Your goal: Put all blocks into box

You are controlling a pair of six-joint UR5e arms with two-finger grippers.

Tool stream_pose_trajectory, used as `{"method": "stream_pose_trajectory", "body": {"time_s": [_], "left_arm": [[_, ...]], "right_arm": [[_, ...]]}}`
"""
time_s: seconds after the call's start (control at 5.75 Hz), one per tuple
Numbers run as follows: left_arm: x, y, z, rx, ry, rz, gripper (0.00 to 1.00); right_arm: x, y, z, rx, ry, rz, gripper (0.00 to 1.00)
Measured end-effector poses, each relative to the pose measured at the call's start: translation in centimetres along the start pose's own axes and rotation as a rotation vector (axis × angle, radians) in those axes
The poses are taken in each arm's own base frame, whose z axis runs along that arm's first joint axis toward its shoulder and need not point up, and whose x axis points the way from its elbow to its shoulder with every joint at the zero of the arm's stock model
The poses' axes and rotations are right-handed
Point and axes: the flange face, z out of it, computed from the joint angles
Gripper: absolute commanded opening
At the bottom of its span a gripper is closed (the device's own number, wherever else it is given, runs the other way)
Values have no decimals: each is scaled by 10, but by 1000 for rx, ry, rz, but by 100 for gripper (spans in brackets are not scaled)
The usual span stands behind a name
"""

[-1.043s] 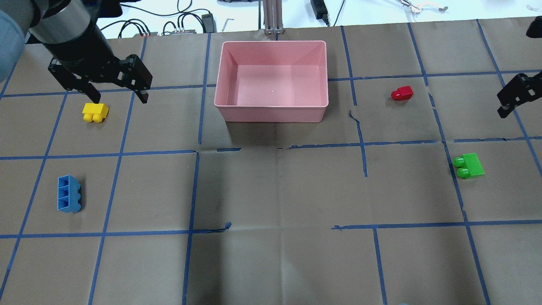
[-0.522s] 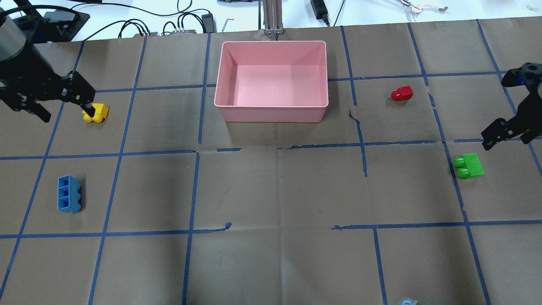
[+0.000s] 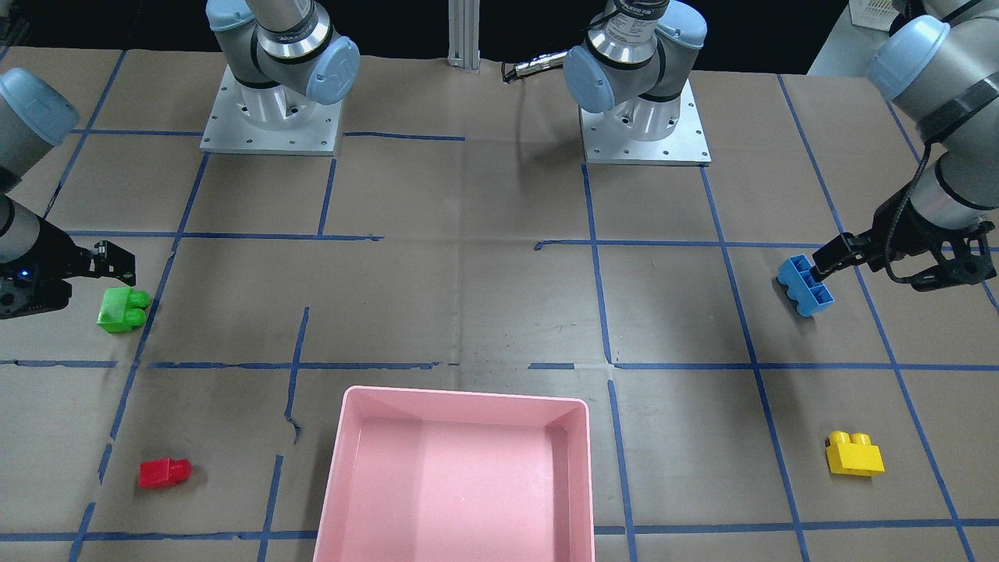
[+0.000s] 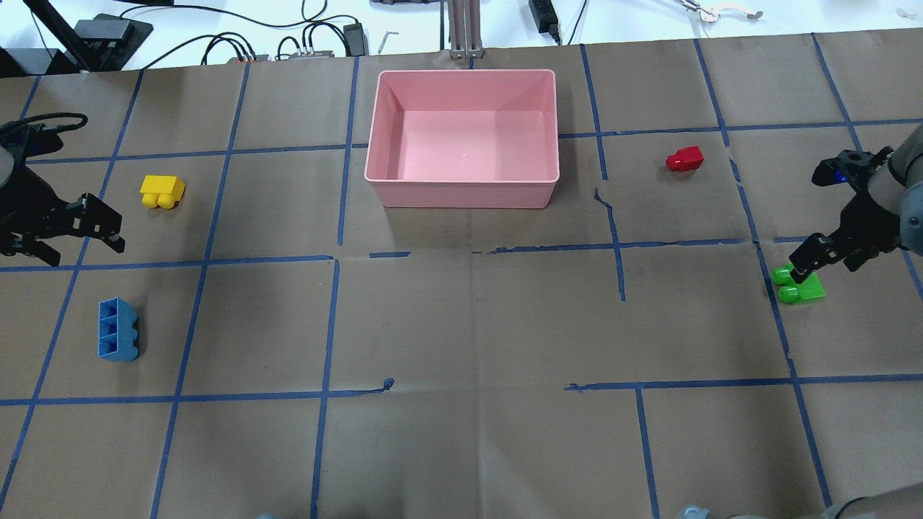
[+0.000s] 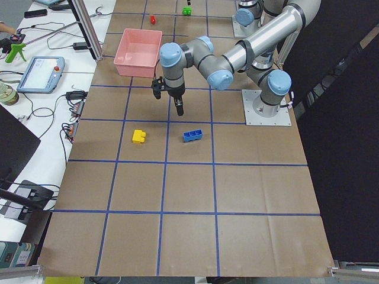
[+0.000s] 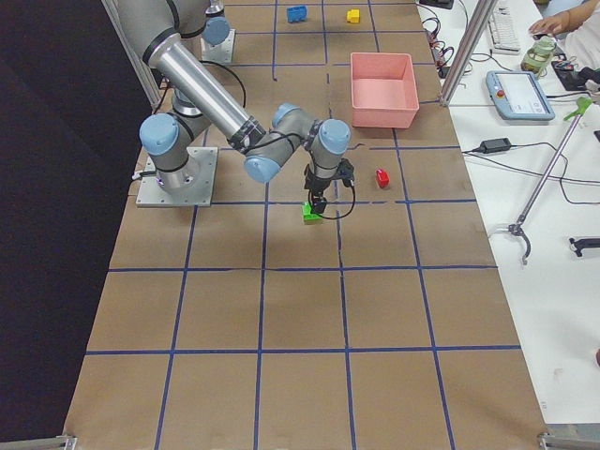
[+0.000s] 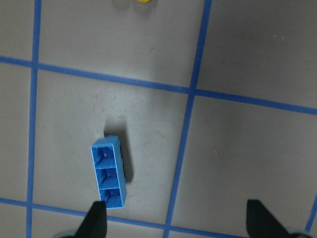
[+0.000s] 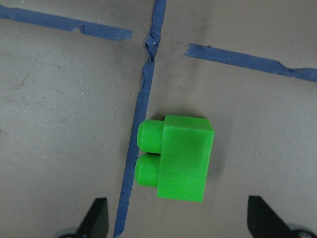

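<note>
The pink box stands empty at the far middle of the table; it also shows in the front view. The yellow block and the light-blue block lie on the left. The red block and the green block lie on the right. My left gripper is open and empty, hovering between the yellow and blue blocks. In its wrist view the blue block lies by one fingertip. My right gripper is open and hovers over the green block, which lies between its fingers.
Blue tape lines grid the brown table cover. The two arm bases sit on the robot's side. Cables and a power brick lie beyond the far edge behind the box. A metal post stands just behind the box.
My left gripper has moved away from the yellow block, toward the robot and nearer the blue block. My right gripper has moved down, over the green block. No block has moved.
</note>
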Motion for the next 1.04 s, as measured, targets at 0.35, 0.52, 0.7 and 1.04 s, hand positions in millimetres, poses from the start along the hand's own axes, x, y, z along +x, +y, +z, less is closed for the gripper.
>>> {"method": "stream_pose_trajectory", "body": {"time_s": [0.35,0.52,0.7,1.04], "left_arm": [[-21,28,72,-12,5,42,98],[-31,32,93,-36,13,57,98],[-40,34,103,-52,18,51,72],[-45,34,113,-74,25,48,11]], "right_arm": [[0,-3,30,-3,-5,62,99],[2,-6,43,-1,-3,77,99],[3,-9,51,-4,-2,79,99],[4,-10,53,-3,-4,86,73]]}}
